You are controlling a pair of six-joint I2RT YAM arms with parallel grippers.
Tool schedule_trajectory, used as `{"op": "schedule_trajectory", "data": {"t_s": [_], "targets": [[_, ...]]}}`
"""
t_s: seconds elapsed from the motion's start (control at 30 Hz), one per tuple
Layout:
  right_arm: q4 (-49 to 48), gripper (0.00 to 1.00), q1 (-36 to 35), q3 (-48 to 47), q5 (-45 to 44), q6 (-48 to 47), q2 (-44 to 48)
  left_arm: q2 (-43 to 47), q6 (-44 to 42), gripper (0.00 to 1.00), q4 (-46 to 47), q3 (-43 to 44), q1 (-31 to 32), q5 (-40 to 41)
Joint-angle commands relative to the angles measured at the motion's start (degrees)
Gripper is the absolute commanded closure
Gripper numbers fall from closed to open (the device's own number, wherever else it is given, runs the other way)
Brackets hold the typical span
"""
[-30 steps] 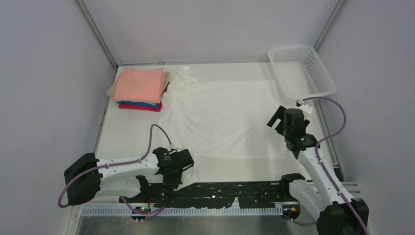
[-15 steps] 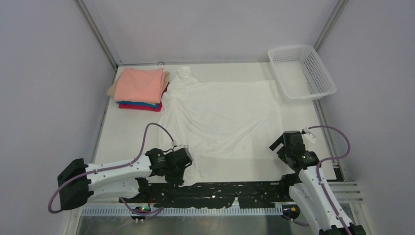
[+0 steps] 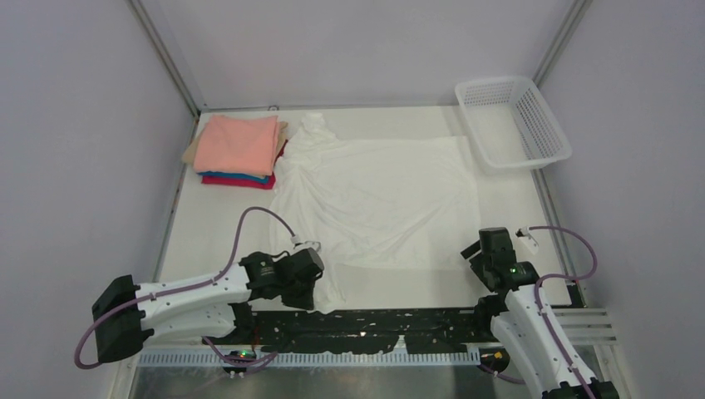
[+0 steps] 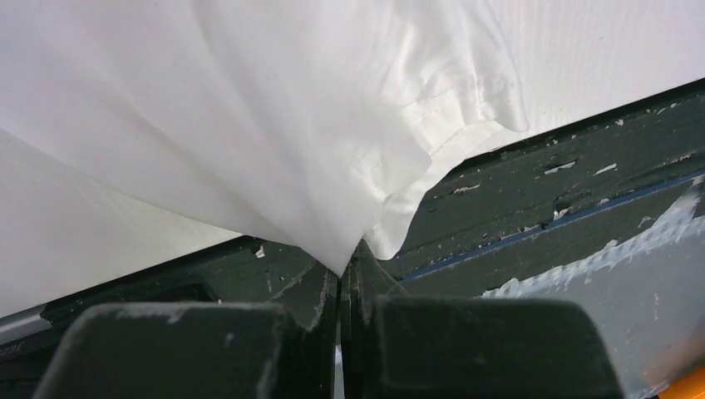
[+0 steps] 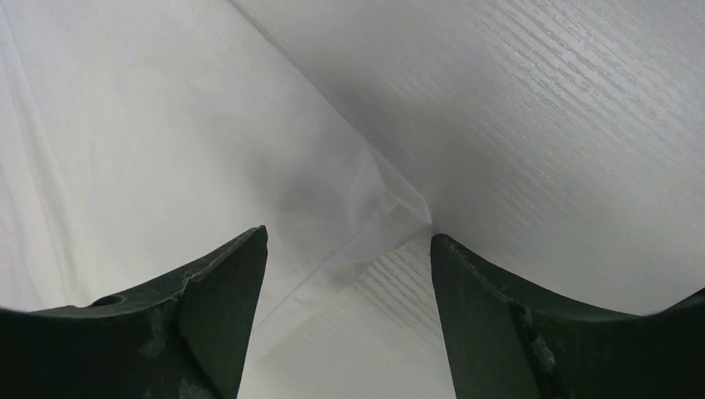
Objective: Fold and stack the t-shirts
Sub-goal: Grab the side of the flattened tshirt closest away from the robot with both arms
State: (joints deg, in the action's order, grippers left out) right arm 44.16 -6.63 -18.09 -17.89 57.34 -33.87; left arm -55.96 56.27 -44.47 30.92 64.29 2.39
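A large white t-shirt [image 3: 382,199] lies spread on the table; no print shows on it. My left gripper [image 3: 316,289] is shut on its near left corner, and the cloth [image 4: 316,150] bunches into the closed jaws [image 4: 343,259] over the dark base rail. My right gripper [image 3: 475,252] is open and hangs over the shirt's near right corner [image 5: 407,212], which lies flat between the spread fingertips [image 5: 349,241]. A stack of folded shirts [image 3: 239,150] sits at the far left, salmon-pink on top, with beige, blue and crimson below.
A white mesh basket [image 3: 515,125] stands at the far right corner. The dark base rail [image 3: 399,320] runs along the near edge. Frame posts and grey walls close in the table's sides and back.
My right arm has drawn back from near the basket to the shirt's near right corner. My left gripper has shifted slightly away from the near edge with the shirt corner in it.
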Motion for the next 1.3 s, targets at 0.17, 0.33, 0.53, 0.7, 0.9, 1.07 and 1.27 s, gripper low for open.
{"op": "schedule_trajectory", "data": {"t_s": [0.17,0.33,0.53,0.7,0.9,1.07,1.27], "targets": [[-9.53,0.53,0.13,3.04,0.18,0.7,-2.64,0.28,-3.34,1.0,2.75,1.6,-2.97,-0.99],[-10.02,0.81,0.12,2.72,0.17,-1.01,-3.65,0.25,-4.6,1.0,3.19,2.29,-4.13,-2.14],[-5.97,0.94,0.13,1.56,-2.49,-2.7,0.53,1.57,-6.97,1.0,4.33,3.53,-6.08,-4.21],[-8.51,0.94,0.08,0.31,-0.8,-6.15,0.44,3.08,-11.07,1.0,10.14,3.07,-12.03,-8.35],[-11.27,0.95,0.13,-4.63,0.54,-12.23,-6.43,2.5,-16.03,1.0,16.86,4.79,-20.81,-11.59],[-15.23,0.95,0.13,-9.78,2.61,-15.23,-12.11,-0.22,-18.62,1.0,18.25,9.34,-25.94,-10.32],[-18.41,0.95,0.12,-14.91,3.47,-16.41,-18.65,0.41,-19.27,1.0,22.59,12.19,-34.6,-10.7]]}}
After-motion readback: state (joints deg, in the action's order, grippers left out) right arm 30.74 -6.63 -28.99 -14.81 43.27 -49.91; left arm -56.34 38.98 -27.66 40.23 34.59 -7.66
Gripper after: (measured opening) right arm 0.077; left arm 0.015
